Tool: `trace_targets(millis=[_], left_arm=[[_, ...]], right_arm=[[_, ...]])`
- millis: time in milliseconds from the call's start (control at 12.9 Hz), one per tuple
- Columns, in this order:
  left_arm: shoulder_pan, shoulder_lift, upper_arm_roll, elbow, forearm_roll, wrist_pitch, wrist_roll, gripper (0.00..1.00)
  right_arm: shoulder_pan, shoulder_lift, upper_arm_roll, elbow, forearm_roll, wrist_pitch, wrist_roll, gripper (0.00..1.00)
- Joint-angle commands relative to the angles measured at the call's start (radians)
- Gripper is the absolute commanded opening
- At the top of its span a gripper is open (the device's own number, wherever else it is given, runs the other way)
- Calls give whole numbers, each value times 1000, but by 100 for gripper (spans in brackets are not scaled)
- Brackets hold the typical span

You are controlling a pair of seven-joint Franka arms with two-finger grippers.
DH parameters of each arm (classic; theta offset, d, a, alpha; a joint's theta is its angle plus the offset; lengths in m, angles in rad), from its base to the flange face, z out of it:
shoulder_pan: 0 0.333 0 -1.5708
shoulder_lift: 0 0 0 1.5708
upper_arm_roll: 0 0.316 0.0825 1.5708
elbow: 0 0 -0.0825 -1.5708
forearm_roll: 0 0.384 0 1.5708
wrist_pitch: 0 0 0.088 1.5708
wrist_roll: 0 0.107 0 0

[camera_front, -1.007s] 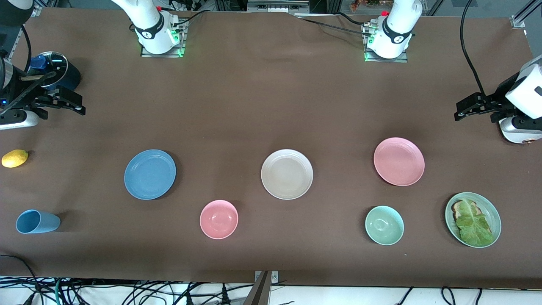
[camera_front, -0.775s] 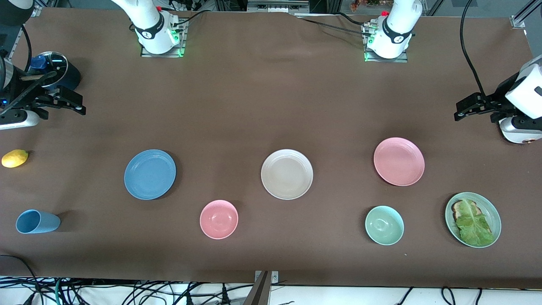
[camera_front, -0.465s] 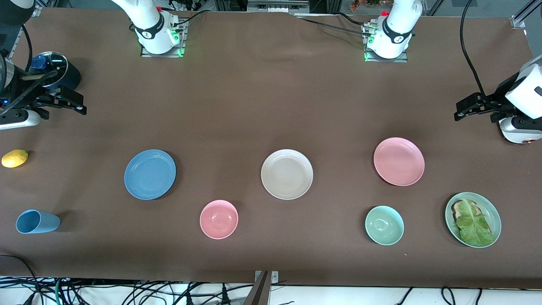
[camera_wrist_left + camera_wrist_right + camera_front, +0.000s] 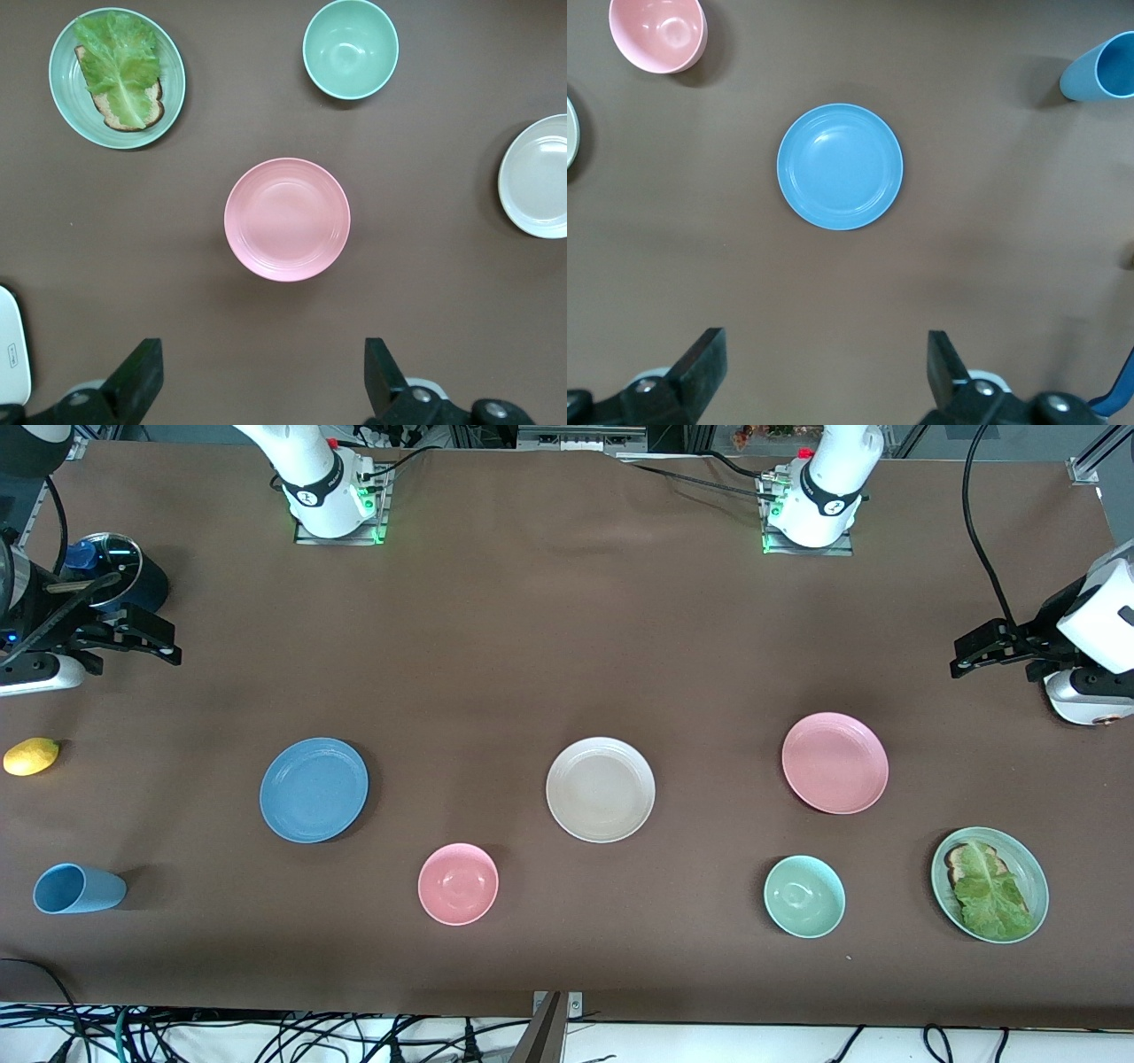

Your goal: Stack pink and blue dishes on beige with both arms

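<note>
Three same-sized plates lie in a row across the brown table. The beige plate [image 4: 601,789] is in the middle, the blue plate [image 4: 314,789] is toward the right arm's end and the pink plate [image 4: 834,763] toward the left arm's end. My right gripper [image 4: 164,640] hangs open and empty over bare cloth at its end of the table; its wrist view shows the blue plate [image 4: 840,166] past its spread fingers [image 4: 826,367]. My left gripper [image 4: 961,655] hangs open and empty over bare cloth at its end, and the pink plate [image 4: 287,219] and beige plate [image 4: 538,175] show past the left gripper [image 4: 263,372].
Nearer the front camera sit a pink bowl [image 4: 458,883], a green bowl [image 4: 803,895], a green plate [image 4: 937,886] with toast and lettuce, and a blue cup [image 4: 78,888] on its side. A lemon [image 4: 31,756] and a dark lidded pot [image 4: 124,571] are at the right arm's end.
</note>
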Motion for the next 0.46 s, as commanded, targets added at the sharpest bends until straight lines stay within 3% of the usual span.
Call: trace_targets(millis=[0,387], left_arm=[[-1,12,1,29,-8,-9,9,100],[-1,12,1,29,-10,-9,9,100]], right_arm=[[-6,-4,3,12,17,-15,-18,100],[-6,-4,4,7,17,-21,-18,100]])
